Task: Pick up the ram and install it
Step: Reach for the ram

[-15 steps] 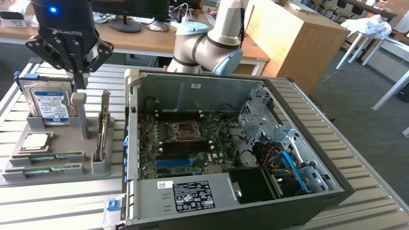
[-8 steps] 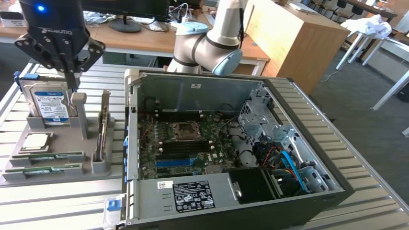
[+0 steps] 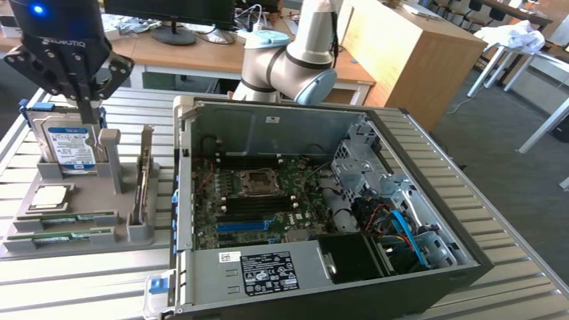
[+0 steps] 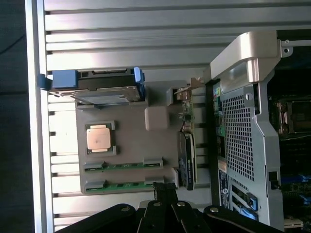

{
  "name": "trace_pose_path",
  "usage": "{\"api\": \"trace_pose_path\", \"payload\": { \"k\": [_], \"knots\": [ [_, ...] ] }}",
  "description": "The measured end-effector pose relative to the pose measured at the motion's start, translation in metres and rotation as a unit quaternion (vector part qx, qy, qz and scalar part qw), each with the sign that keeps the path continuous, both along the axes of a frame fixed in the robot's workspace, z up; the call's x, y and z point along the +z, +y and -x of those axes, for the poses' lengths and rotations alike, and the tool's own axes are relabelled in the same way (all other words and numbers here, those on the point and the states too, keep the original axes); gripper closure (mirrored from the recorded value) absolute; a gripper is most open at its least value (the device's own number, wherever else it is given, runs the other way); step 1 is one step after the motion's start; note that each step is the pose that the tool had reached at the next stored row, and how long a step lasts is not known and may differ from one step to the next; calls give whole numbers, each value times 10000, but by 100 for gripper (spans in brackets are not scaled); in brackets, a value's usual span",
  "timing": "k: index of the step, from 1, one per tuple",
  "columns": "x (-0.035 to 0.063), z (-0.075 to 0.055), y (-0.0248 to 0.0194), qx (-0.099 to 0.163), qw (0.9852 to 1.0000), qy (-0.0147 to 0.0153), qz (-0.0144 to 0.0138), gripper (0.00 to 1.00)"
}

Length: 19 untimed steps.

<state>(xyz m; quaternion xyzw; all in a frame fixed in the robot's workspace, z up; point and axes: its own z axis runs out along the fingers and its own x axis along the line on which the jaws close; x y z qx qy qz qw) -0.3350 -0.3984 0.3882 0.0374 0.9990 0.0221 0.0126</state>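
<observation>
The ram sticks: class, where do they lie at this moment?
Both ram sticks lie side by side in the grey holder tray at the exterior view's left, just nearer the camera than the square processor chip, beside the open computer case.

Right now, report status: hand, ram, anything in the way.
Hand shut, empty, above grey holder. Two ram sticks on edge in holder, untouched. Hard drive upright near hand.
</observation>
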Motion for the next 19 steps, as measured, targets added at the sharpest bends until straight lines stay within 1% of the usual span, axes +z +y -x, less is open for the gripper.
{"api": "trace_pose_path", "payload": {
  "k": [19],
  "knots": [
    [-21,310,0,0,10000,0,0,90]
  ]
}}
